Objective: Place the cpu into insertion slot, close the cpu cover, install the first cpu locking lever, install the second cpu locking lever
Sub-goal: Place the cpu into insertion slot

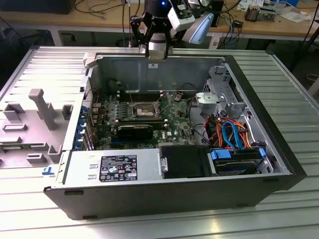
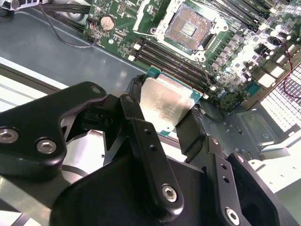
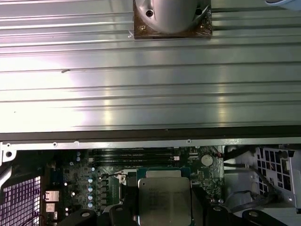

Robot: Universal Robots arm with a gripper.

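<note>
Two black fingers (image 2: 188,134) of the hand (image 2: 165,101) pinch the cpu (image 2: 164,101) by opposite edges, closed to the chip's width, and its dull silver face shows in both wrist views. In the exterior view the arm (image 1: 155,30) hangs at twelve o'clock above the far wall of the open computer case (image 1: 149,194). The insertion slot (image 1: 145,108) sits uncovered on the green board (image 1: 174,130), toward six o'clock from the arm.
</note>
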